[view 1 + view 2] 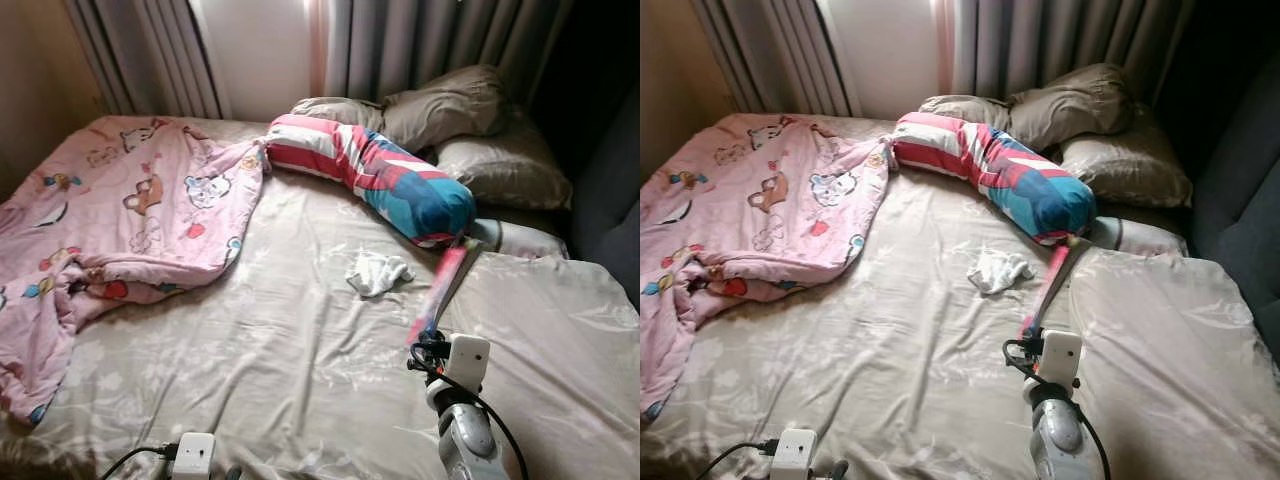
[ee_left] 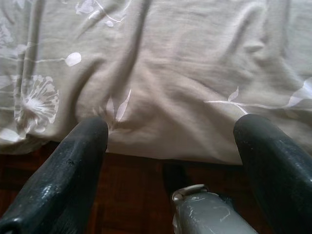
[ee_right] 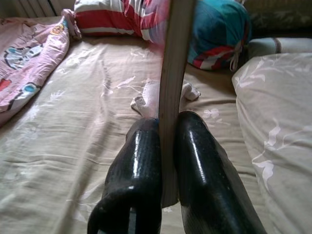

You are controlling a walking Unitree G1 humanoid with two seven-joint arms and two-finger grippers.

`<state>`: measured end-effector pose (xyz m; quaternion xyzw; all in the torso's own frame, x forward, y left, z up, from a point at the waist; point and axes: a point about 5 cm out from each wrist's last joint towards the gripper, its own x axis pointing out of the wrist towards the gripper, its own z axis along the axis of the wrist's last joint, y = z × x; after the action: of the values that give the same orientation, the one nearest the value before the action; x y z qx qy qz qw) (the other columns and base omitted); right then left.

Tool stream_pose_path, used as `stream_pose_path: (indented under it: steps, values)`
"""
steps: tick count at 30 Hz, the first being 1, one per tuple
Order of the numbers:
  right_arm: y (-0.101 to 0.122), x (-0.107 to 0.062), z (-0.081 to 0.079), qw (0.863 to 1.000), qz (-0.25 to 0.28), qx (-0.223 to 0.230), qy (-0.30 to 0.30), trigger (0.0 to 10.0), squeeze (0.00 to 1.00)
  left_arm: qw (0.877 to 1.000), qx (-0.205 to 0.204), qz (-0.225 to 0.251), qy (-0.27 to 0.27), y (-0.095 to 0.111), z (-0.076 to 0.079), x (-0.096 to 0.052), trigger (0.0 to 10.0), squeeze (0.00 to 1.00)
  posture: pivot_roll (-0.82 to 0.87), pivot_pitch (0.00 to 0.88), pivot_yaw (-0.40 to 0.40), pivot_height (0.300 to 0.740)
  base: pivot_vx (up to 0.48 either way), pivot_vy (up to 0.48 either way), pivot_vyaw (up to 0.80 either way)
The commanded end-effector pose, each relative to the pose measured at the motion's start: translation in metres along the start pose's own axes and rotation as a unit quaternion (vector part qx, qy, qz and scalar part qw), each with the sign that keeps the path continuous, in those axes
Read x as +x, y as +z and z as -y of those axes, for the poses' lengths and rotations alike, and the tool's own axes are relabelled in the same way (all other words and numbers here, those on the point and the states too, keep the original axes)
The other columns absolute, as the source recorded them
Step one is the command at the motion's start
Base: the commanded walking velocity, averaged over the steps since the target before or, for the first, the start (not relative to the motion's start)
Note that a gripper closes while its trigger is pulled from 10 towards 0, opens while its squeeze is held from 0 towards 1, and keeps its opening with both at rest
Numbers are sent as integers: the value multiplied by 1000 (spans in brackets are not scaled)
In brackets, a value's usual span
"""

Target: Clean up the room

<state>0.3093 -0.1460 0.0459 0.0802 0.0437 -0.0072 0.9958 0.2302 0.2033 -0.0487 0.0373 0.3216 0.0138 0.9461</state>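
Observation:
My right gripper (image 3: 168, 124) is shut on a thin book with a pink cover (image 1: 440, 290), holding it edge-up above the beige bed sheet (image 1: 290, 350). Just beyond the book, a crumpled white cloth (image 1: 377, 272) lies on the sheet. A pink cartoon-print blanket (image 1: 130, 210) is bunched over the bed's left side. A red, white and blue striped bolster (image 1: 375, 170) lies across the head of the bed. My left gripper (image 2: 170, 129) is open, low at the near edge of the bed, with the hanging sheet (image 2: 185, 73) in front of it.
Beige pillows (image 1: 450, 105) are piled at the headboard before grey curtains (image 1: 420, 40). A beige duvet (image 1: 560, 330) covers the bed's right side, and a dark piece of furniture (image 1: 615, 210) stands beside it. Dark wooden floor (image 2: 131, 195) shows under the bed edge.

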Motion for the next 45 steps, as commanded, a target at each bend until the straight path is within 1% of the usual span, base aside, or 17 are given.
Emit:
stream_pose_path:
  steps: [1, 10, 26, 34, 45]
  values:
    - [6, 1, 1, 1000, 20, 0, 0, 10000, 0, 1000, 9, -17, -2, -8, 0, -2, 10000, 0, -10, 164, 2, 729, 0, 0, 0]
    - [5, 1, 2, 1000, 18, -1, -3, 10000, 0, 1000, 10, -20, -2, -9, 0, -3, 10000, 0, -10, 164, 2, 729, 0, 0, 0]
    - [0, 2, 2, 1000, -11, -15, -6, 10000, 0, 1000, 8, -24, -3, -11, 0, -3, 10000, 0, -9, 169, 1, 729, 0, 0, 0]
    - [-2, 2, 2, 1000, -15, -16, -4, 10000, 0, 1000, 9, -26, -3, -12, 0, -4, 10000, 0, -7, 170, 2, 676, 0, 0, 0]
    - [-3, 1, 2, 1000, -13, -14, -6, 10000, 0, 1000, 11, -28, -3, -13, 0, -4, 10000, 0, -7, 170, 3, 676, 0, 0, 0]
